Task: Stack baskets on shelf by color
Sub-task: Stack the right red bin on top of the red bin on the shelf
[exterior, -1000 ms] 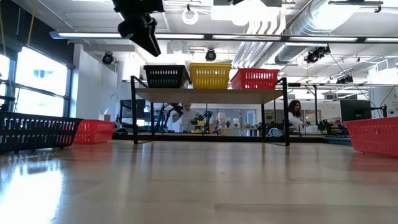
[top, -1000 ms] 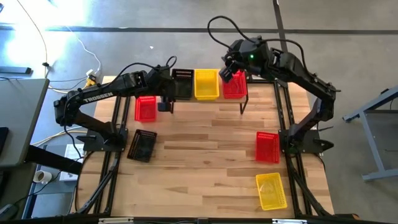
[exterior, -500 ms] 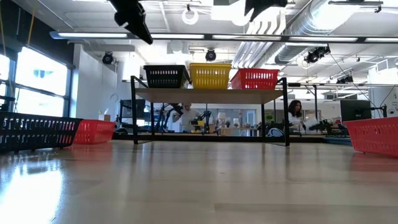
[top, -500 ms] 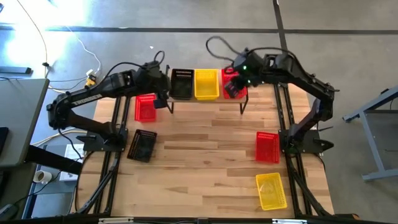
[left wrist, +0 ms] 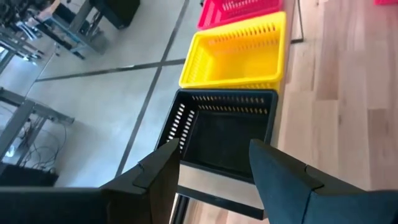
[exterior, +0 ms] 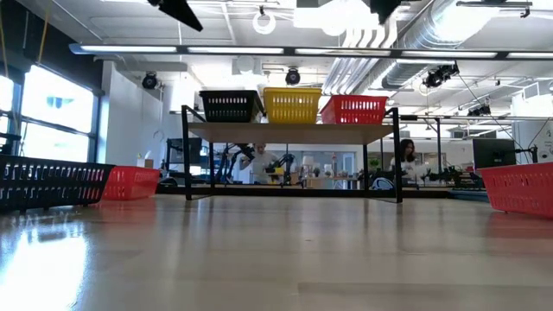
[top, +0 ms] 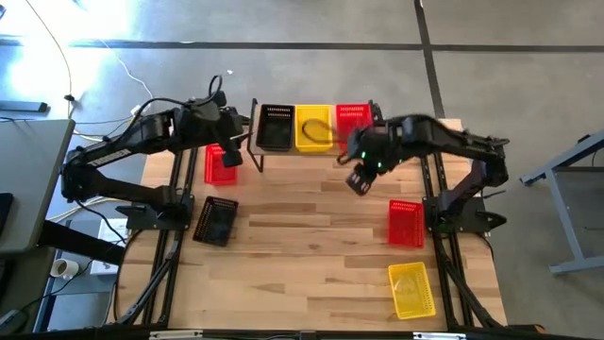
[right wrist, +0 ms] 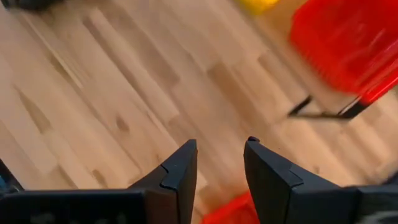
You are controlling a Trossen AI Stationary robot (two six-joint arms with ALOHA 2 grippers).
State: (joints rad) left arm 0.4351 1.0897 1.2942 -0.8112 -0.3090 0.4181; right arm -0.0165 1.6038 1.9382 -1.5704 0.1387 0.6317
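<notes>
The shelf (top: 311, 144) stands at the table's far edge and carries a black basket (top: 276, 127), a yellow basket (top: 314, 127) and a red basket (top: 352, 117) side by side, each on its base. On the table rest a red basket (top: 221, 165), a black basket (top: 215, 220), another red basket (top: 406, 224) and a yellow basket (top: 411, 289). My left gripper (left wrist: 211, 168) is open and empty, high up beside the shelf's left end, looking at the black basket (left wrist: 224, 132). My right gripper (right wrist: 219, 163) is open and empty, over bare table in front of the shelf's right end.
The shelf's black legs (top: 369, 161) stand near my right gripper. Bare wooden tabletop (top: 311, 227) lies between the left and right baskets. In the low view the shelf (exterior: 292, 131) spans the middle, and people sit in the room behind it.
My right gripper has come away from above the shelf's red basket and swung toward the table's near edge, now over the tabletop in front of the shelf. My left gripper has drawn back toward the table's left and risen, almost leaving the low view.
</notes>
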